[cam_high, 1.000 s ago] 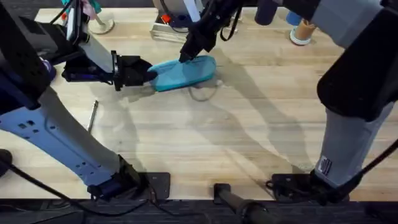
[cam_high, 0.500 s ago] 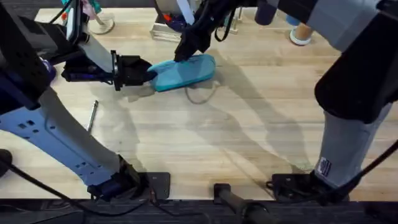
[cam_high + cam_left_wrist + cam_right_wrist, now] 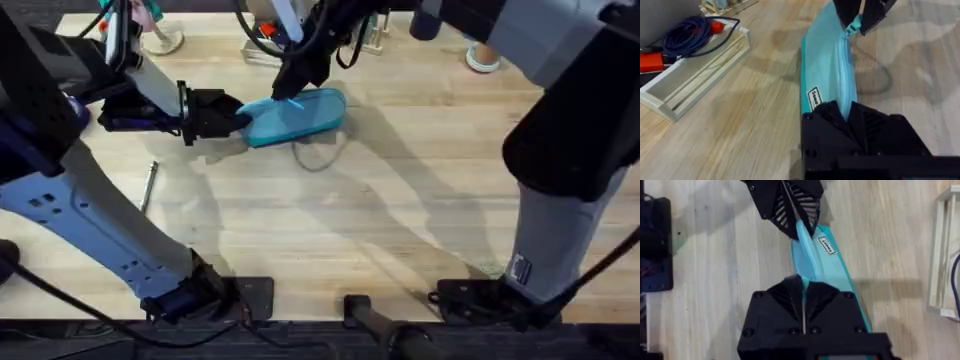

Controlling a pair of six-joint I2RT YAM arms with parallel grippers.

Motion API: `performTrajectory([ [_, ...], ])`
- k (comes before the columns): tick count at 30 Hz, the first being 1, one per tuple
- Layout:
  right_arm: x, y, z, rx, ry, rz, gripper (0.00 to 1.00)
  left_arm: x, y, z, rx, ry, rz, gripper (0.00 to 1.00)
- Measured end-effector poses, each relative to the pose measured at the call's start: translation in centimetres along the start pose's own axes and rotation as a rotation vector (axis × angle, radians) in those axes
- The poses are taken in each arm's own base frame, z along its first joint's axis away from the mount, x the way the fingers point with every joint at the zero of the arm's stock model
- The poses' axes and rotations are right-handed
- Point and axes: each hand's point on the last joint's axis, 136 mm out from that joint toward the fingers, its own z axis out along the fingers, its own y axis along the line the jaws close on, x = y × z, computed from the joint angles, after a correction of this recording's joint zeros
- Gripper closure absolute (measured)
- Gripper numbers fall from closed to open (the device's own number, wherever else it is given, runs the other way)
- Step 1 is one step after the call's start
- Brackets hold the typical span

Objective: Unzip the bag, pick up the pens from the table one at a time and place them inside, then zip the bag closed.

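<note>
Here the bag (image 3: 295,116) lies toward the far edge of the tabletop (image 3: 400,210), a little left of its middle, its long axis running roughly left to right. It is a teal-blue fabric pouch, elongated with rounded ends, and a lighter turquoise zipper runs along its upper long seam. A small white label with dark lettering sits on its side near the left end, seen in the left wrist view.

The left tool (image 3: 238,116) comes in from the left edge and is clenched on the bag's left end, the black fingers (image 3: 840,125) pinching the fabric at the seam. The right tool (image 3: 290,88) reaches down from the far side and is clenched on the turquoise zipper pull (image 3: 854,25) along the zipper line, nearer the left tool than the bag's right end. The pouch looks flat.

One silvery grey pen (image 3: 148,186) lies on the tabletop near the left edge, well apart from the bag. A white-framed tray (image 3: 695,70) holding a coiled blue cable sits by the far edge.
</note>
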Motion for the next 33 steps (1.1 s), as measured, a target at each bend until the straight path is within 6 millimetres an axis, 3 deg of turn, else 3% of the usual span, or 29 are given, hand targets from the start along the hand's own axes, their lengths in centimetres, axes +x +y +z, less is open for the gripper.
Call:
performTrajectory([
  [18, -0.9, 1.9, 2.8, -0.067, -0.008, -0.036, 0.97, 0.0, -0.1, 0.0, 0.003, 0.002, -0.004, 0.959],
  [33, -2.1, 2.4, 3.3, -0.058, -0.031, -0.068, 0.971, 0.0, -0.1, 0.0, 0.005, 0.003, -0.006, 0.959],
])
